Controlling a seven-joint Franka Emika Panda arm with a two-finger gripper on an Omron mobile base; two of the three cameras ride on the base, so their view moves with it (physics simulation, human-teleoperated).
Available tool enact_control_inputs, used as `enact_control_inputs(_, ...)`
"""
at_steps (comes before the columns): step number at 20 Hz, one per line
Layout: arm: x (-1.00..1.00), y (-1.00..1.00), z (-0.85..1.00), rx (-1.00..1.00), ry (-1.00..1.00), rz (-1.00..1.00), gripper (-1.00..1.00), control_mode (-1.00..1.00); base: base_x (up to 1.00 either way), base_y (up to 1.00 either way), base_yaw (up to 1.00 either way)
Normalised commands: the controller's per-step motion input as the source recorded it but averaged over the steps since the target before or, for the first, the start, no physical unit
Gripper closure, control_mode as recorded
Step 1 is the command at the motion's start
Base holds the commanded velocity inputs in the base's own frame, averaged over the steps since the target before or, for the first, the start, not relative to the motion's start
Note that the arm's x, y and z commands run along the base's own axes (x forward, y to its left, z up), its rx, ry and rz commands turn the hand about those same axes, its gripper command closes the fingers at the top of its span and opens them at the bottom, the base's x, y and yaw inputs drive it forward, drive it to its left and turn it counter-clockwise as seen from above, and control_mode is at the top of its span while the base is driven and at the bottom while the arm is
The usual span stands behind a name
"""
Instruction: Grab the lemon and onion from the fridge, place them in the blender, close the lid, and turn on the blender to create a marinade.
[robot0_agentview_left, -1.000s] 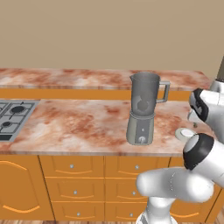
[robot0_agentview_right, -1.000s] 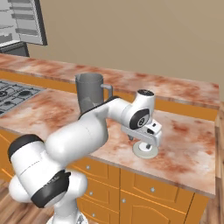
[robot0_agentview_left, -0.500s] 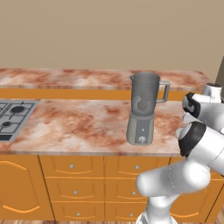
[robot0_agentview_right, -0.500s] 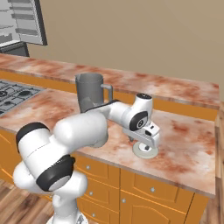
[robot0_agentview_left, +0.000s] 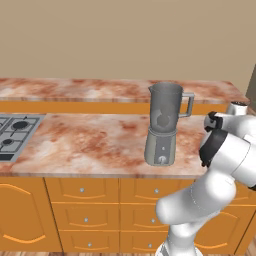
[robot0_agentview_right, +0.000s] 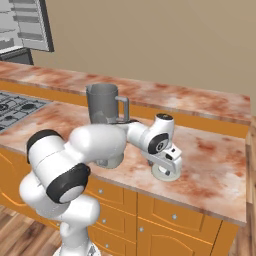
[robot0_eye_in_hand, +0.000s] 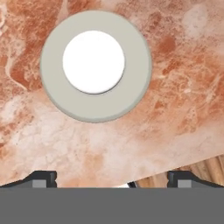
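The pincer (robot0_agentview_right: 169, 162) hangs just above the lid (robot0_agentview_right: 165, 173), pointing down at it, its two fingers spread wide with nothing between them. From the hand's own camera the finger tips (robot0_eye_in_hand: 43, 178) stand far apart at the bottom, and the lid (robot0_eye_in_hand: 96, 65) lies flat on the counter (robot0_eye_in_hand: 175, 87) ahead of them, a pale grey ring with a white raised centre, untouched. The lid sits on the marbled reddish top near the front edge, to the right of the blender (robot0_agentview_right: 106, 107) and clear of it. The blender (robot0_agentview_left: 163, 125) stands upright on its grey base, jar mouth uncovered, handle toward the arm. Farther left a gas hob (robot0_agentview_left: 12, 137) is set into the counter. Beyond it, in the far corner, the fridge (robot0_agentview_right: 25, 24) stands with its door open.
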Motion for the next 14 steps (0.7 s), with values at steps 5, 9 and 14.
enact_control_inputs(5, 0.03, 0.0, -0.06, 0.0, 0.01, 0.0, -1.0, -1.0, 0.0, 0.0, 0.0)
enact_control_inputs(9, 0.16, -0.07, -0.24, 0.0, 0.0, 0.02, -1.0, -1.0, 0.0, 0.0, 0.0)
enact_control_inputs(14, 0.15, -0.03, -0.15, 0.0, 0.0, 0.04, -1.0, -1.0, 0.0, 0.0, 0.0)
